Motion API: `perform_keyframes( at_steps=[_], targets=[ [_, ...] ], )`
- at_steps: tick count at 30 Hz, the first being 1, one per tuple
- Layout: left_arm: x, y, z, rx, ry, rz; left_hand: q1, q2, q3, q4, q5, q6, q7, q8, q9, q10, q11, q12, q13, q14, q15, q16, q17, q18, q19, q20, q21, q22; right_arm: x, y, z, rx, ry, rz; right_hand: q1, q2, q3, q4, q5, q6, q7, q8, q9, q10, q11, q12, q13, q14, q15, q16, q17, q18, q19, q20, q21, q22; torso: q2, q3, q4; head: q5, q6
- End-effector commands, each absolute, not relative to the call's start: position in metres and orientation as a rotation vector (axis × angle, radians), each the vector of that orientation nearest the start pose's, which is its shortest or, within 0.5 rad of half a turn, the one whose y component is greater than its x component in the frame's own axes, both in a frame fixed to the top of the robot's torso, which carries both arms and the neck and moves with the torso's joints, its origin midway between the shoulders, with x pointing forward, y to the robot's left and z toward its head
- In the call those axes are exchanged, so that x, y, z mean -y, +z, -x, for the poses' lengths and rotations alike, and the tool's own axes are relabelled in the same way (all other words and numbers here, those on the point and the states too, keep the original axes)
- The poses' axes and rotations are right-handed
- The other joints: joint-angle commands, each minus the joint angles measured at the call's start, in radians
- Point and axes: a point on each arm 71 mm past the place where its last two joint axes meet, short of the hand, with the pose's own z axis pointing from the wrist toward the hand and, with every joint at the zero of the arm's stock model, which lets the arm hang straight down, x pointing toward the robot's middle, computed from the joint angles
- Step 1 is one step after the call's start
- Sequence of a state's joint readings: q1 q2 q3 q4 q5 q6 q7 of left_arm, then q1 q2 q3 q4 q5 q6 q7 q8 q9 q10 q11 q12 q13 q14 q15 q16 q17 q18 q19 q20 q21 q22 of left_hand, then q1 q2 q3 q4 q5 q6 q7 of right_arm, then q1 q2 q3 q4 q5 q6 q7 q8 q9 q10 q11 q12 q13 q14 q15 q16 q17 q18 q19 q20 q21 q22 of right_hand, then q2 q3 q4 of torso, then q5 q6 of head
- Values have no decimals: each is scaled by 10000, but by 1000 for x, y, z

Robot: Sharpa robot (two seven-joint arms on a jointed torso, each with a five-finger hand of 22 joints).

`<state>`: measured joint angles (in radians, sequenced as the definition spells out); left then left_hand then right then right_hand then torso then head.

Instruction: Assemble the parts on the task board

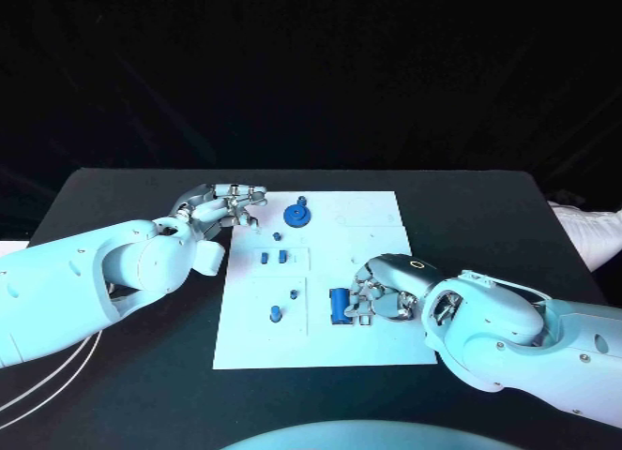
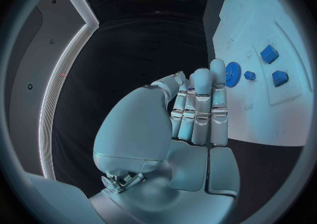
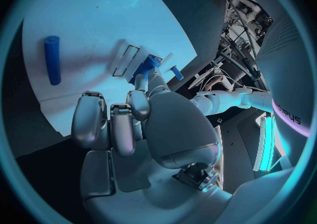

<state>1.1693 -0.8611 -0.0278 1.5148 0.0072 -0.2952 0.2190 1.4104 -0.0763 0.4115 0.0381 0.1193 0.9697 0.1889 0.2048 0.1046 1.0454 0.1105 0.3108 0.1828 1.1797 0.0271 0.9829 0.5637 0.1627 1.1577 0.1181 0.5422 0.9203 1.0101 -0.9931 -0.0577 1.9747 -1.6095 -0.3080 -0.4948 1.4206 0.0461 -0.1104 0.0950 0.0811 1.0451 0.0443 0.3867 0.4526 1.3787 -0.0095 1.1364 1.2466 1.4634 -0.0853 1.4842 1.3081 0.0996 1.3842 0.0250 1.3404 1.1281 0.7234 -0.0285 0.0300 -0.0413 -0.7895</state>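
Risk note, judged from the present layout. Task board (image 1: pixel 365 211) lies mid-bench (image 1: pixel 500 216). Right hand (image 1: pixel 378 295) is held well above the board's 4 o'clock area, fingers curled down beside the blue cylinder (image 1: pixel 339 305), which lies flat there; whether the fingers actually grip it I cannot tell, since the right wrist view shows a cylinder lying clear of the fingertips. Left hand (image 1: pixel 227 204) sits at the board's 10 o'clock edge, fingers drawn together, nothing visibly in them; the blue gear (image 1: pixel 297 217) lies just beside it toward 3 o'clock. Small blue blocks (image 1: pixel 271 256) sit mid-board.

Likely failures:
- Cylinder rolls off under a glancing touch, being round and on its side.
- Board slides if either hand drags on it.
- Left fingers nudge the gear off its seat.
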Motion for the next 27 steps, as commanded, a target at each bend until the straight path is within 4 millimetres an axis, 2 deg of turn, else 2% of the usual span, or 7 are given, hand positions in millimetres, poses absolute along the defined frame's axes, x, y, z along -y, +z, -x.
perform_keyframes(
  at_steps=[1, 5, 13, 17, 20, 23, 27],
  targets=[
    [-218, -201, -485, -15835, -14571, 12464, 17, 98, -37, -12, 66, -58, -13, 34, 2, -82, 4, 61, 12, -44, -6, -34, -10, 191, 12, 75, -43, -8, 164, -228, -356, -18973, 5465, 1418, 40, -47, -59, -15, -48, 54, -4, 39, 14, 240, -204, 100, 6, 816, -69, 29, 1267, -142, 38, -62, 48, 3, -4, -2, 1, -8, -5],
    [-218, -201, -485, -15838, -14573, 12463, 17, 98, -37, -12, 66, -58, -13, 34, 2, -82, 4, 61, 12, -44, -6, -34, -10, 191, 12, 75, -43, -8, 166, -225, -356, -18558, 5770, 951, -37, -74, -97, 16, -54, 41, 11, 34, 17, 217, -191, 37, -35, 809, -64, 10, 1238, -142, 35, -64, 44, -1, -1, -2, 6, -19, 13],
    [-218, -201, -485, -15832, -14557, 12470, 17, 98, -37, -12, 66, -58, -13, 34, 2, -82, 4, 61, 12, -44, -6, -34, -10, 191, 12, 75, -43, -8, 182, -213, -354, -17595, 6775, -451, -135, -93, -111, 84, 535, -236, 117, -152, -41, -72, -112, -562, -434, 758, -7, -143, 1021, -134, 2, -33, 2, -58, 5, -12, -3, -30, 27],
    [-218, -201, -485, -15827, -14544, 12475, 17, 98, -37, -12, 66, -58, -13, 34, 2, -82, 4, 61, 12, -44, -6, -34, -10, 191, 12, 75, -43, -8, 199, -210, -355, -17857, 6532, -823, -202, -50, -101, 160, 601, -519, 263, -457, -190, -242, -1, -911, -672, 739, 75, -203, 941, -126, -34, 22, -44, -127, -7, -16, -4, -72, 34],
    [-218, -201, -484, -15825, -14566, 12464, 17, 98, -37, -12, 66, -58, -13, 34, 2, -82, 4, 61, 12, -44, -6, -34, -10, 191, 12, 75, -43, -8, 213, -210, -356, -18111, 6268, -1054, -352, 2, -118, 309, 776, -734, 403, -806, -374, -330, 116, -1102, -801, 724, 170, -251, 881, -124, -55, 95, -69, -159, 3, -21, -8, -103, 42],
    [-215, -200, -483, -15856, -14659, 12427, 15, 97, -41, -13, 65, -72, -11, 49, 2, -98, 7, 77, 12, -54, -2, -37, -21, 191, 8, 78, -49, -11, 226, -210, -356, -18302, 5874, -1064, -382, -12, -125, 377, 893, -722, 470, -1066, -535, -409, 175, -1288, -930, 718, 229, -277, 853, -116, -70, 164, -88, -180, 21, -27, 13, -175, 61],
    [-213, -199, -481, -15895, -14753, 12389, 15, 97, -41, -13, 65, -72, -11, 49, 2, -99, 7, 78, 12, -54, -2, -37, -21, 191, 8, 78, -50, -12, 243, -214, -357, -18691, 4942, -813, -430, 14, -120, 518, 854, -634, 538, -1464, -808, -623, 234, -1854, -1346, 696, 286, -354, 759, -97, -113, 233, -140, -254, -3, -19, 3, -269, 48]
  ],
)
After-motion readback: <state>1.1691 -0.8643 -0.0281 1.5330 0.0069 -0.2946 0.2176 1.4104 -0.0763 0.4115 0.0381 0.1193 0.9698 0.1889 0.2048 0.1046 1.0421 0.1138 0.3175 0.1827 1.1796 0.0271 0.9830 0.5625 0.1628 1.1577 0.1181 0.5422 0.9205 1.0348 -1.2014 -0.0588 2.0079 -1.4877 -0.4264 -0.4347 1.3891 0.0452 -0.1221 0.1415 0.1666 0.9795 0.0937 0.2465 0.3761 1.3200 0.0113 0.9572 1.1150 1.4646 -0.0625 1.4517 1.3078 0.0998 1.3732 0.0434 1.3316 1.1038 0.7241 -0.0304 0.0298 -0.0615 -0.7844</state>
